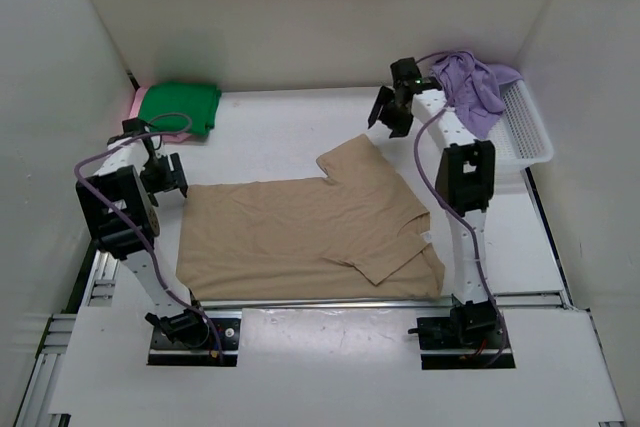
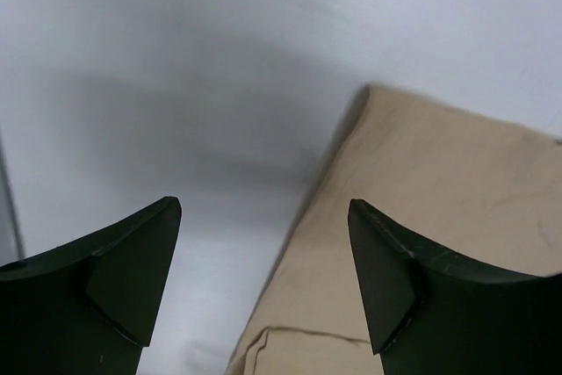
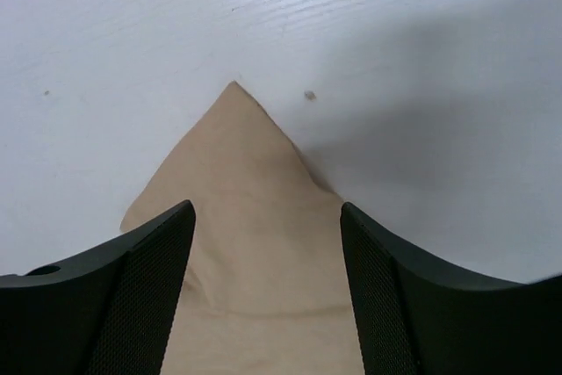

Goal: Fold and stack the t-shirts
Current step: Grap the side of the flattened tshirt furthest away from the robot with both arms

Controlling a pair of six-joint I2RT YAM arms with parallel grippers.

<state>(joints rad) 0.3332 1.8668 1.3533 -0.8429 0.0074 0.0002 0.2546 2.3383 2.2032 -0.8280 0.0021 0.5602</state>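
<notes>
A tan shirt [image 1: 300,232] lies flat on the white tabletop [image 1: 270,137] between 2 pincers. The left pincer [image 1: 165,177], jaws wide and empty, hovers above the shirt's edge. The right pincer [image 1: 390,112], also wide and empty, hovers over a sleeve tip.

The right claw [image 3: 266,210] hangs above a tan shirt [image 3: 241,151], its two dark fingers [image 3: 132,296] spread wide with nothing between them. A pointed corner of the shirt lies flat on the white worktop [image 3: 123,24], its tip beyond the fingertips. A speck [image 3: 309,95] sits just right of that tip, and a grey shadow [image 3: 439,173] falls right of the shirt.
</notes>
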